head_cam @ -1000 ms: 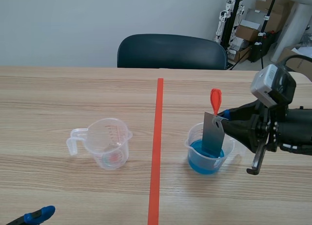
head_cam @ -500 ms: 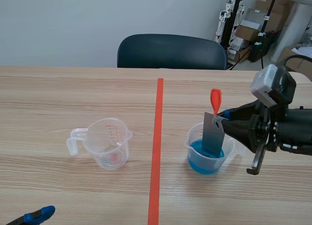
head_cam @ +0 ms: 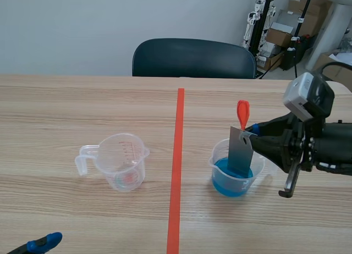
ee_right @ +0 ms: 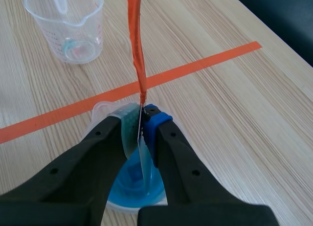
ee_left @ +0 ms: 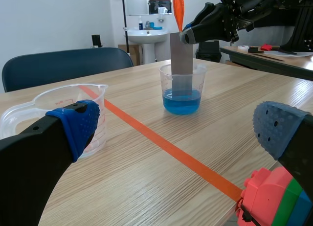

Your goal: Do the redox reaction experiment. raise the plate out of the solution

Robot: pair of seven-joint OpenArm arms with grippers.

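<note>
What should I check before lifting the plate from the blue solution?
1. Right tool shut on plate: ok.
2. Plate's lower end in solution: ok.
3. Plate free of cup rim: cannot tell.
4. Space above orange tag free: ok.
5. Left tool open, far from cup: ok.
6. Cup upright on table: ok.

Grey plate point(head_cam: 240, 152) — orange-red tab point(head_cam: 242, 112) on top — stands upright, lower end in clear cup's point(head_cam: 219, 150) blue solution point(head_cam: 221, 180), surface's point(head_cam: 82, 105) right half.
</note>
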